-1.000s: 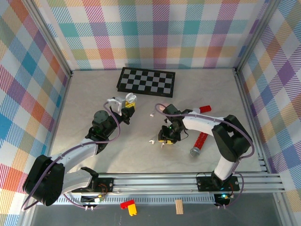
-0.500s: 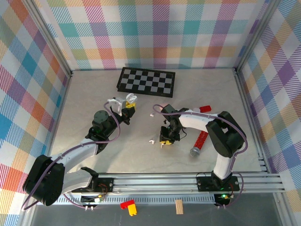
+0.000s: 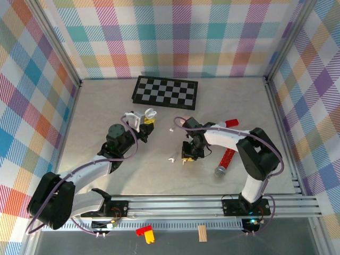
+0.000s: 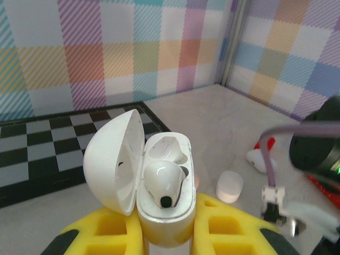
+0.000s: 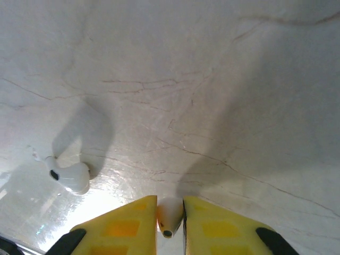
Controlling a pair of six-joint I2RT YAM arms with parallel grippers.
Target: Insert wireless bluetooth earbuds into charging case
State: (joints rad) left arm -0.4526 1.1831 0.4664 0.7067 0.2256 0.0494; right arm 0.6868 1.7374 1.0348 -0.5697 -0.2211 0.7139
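My left gripper (image 4: pixel 167 226) is shut on the base of a white charging case (image 4: pixel 162 212) whose lid (image 4: pixel 109 159) hangs open to the left. One white earbud (image 4: pixel 162 183) sits in the near socket and the far socket (image 4: pixel 167 149) is empty. In the top view this gripper (image 3: pixel 142 121) holds the case (image 3: pixel 139 115) left of centre. My right gripper (image 5: pixel 170 210) is shut on a white earbud (image 5: pixel 170 215) just above the table, and it also appears in the top view (image 3: pixel 187 156). Another white earbud (image 5: pixel 69 178) lies on the table to its left (image 3: pixel 171 159).
A third small earbud (image 3: pixel 171 129) lies between the arms. A checkerboard (image 3: pixel 166 91) lies at the back. A red block (image 3: pixel 231 122) and a red tube (image 3: pixel 227 158) with a grey cap lie right of my right gripper. A small white rounded piece (image 4: pixel 229 186) rests beyond the case.
My left gripper has lowered the open case slightly. My right arm's elbow has shifted a little while its gripper stays low over the same spot.
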